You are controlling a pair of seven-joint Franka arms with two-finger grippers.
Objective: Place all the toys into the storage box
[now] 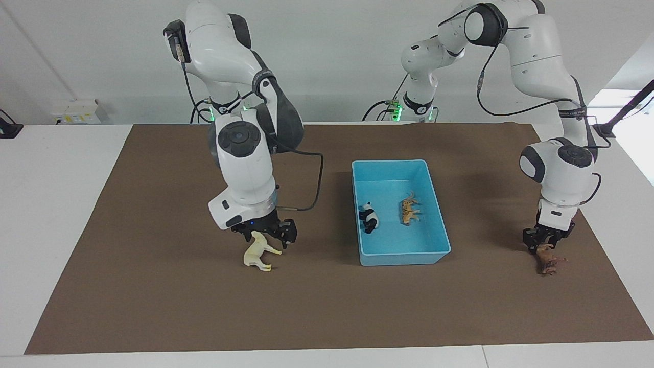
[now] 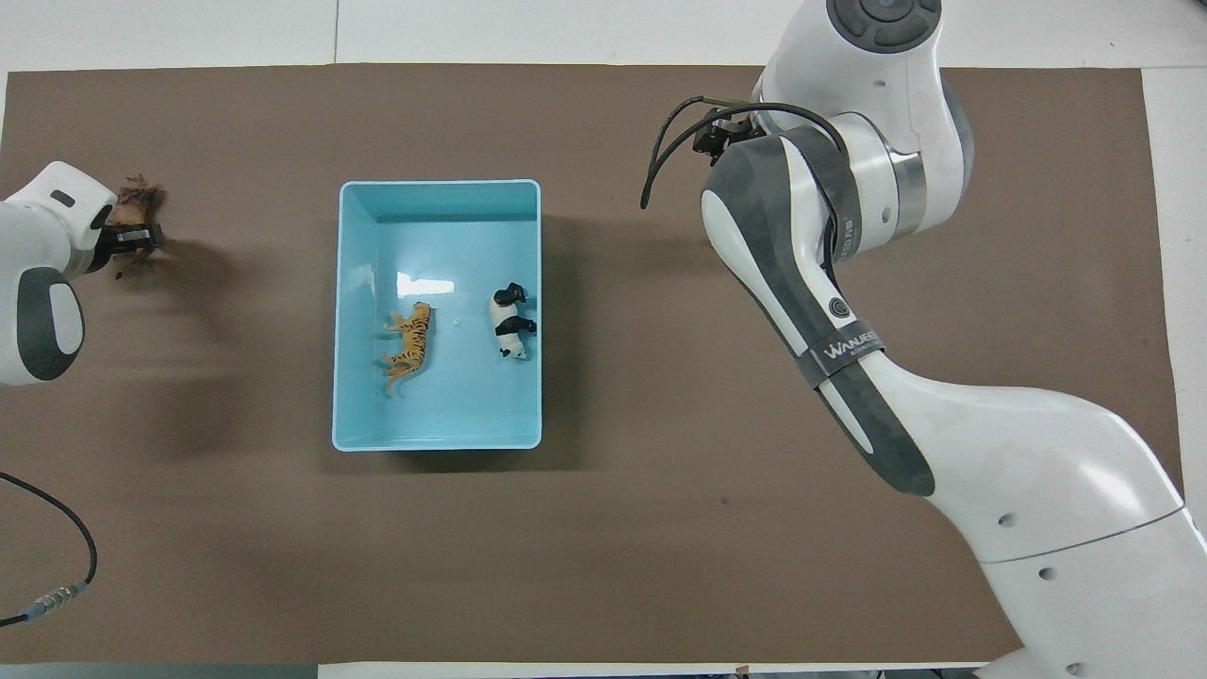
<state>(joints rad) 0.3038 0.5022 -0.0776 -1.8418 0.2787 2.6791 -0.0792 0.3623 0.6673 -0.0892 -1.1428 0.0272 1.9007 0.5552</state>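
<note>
- Your right gripper (image 1: 265, 232) is well above the cream animal (image 1: 259, 251), toward the right arm's end of the table. Its fingers are apart, clear of the neck and back.
- The cream animal lies right under that gripper, on its side on the mat (image 1: 153, 286) as far as I can judge, long axis running across the table toward the box (image 1: 403, 253).
- Your left gripper (image 1: 545, 244) is down at the lion (image 1: 549, 261), at the left arm's end. The lion sits at the tips and looks touched; grip state unreadable.
- In the overhead view the lion (image 2: 137, 193) peeks out past the left gripper (image 2: 123, 240), while the right arm hides the cream animal.
- The box holds two toys already: tiger (image 2: 408, 346) and panda (image 2: 511, 322), side by side, apart, mid-floor.
- Two toys to go, one per arm. I'd judge each needs a firm hold, then a lift clearing the box wall.
</note>
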